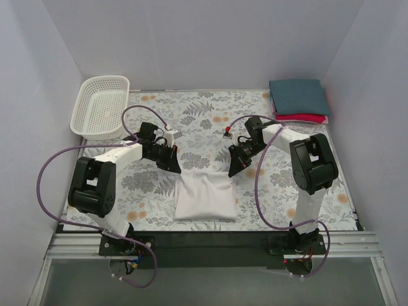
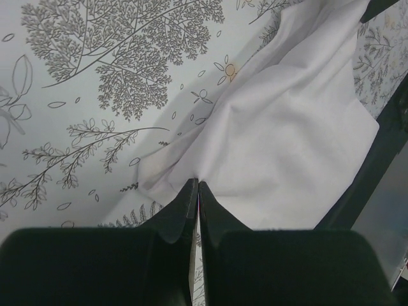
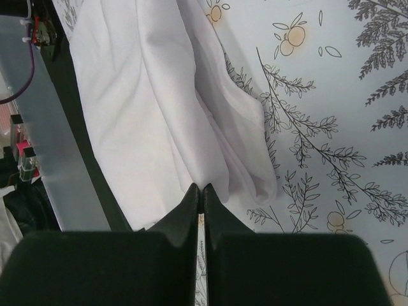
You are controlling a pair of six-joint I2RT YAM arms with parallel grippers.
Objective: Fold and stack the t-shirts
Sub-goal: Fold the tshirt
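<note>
Now, step: fold of white shirt (image 1: 205, 196), near-centre tabletop (image 1: 204, 121).
left claw (image 1: 173, 167): clamped on far-left corner.
right claw (image 1: 234, 169): clamped on far-right corner.
next: corners to be drawn taut, then let go, prob.

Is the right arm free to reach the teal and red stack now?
Probably not yet: the right gripper is shut on a corner of the white shirt. Otherwise only bare tablecloth lies between it and the stack.

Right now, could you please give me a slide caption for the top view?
Left hand and right hand pinch the white shirt's far corners; teal shirt on red shirt, far right.
</note>
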